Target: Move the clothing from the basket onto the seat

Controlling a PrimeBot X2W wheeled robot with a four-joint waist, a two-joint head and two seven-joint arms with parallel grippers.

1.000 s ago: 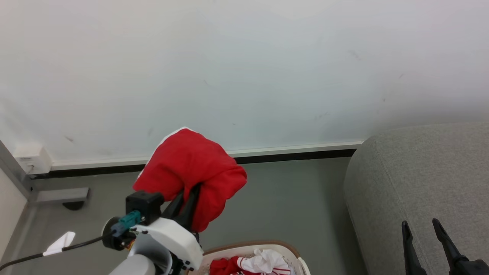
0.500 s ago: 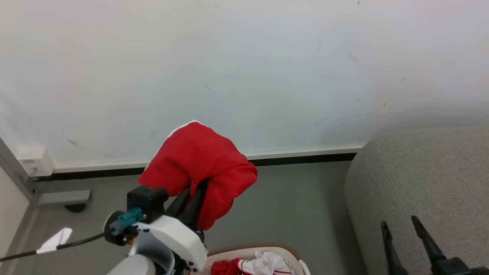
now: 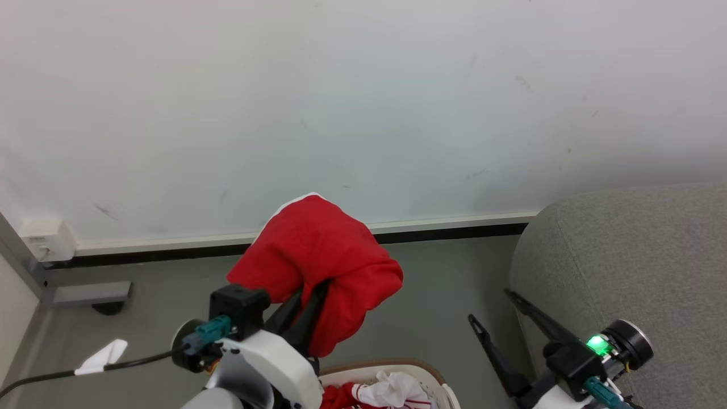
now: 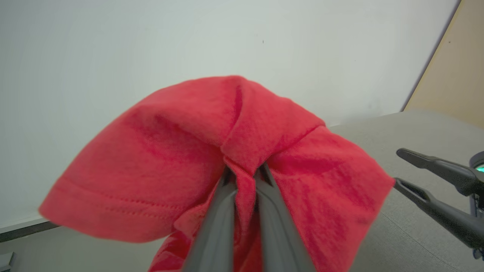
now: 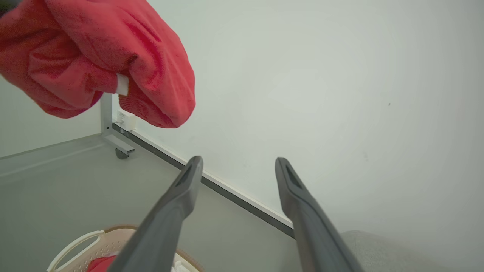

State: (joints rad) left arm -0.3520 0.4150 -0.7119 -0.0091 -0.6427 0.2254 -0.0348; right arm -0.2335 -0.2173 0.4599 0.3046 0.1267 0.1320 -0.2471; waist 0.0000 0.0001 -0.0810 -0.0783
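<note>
aloft near the basket, a bunched red garment with white trim hangs pinched in the closed left gripper, short of the grey seat; since a second ago it has edged seatward, and the wide-open right gripper has swung up by the seat's left edge.
</note>
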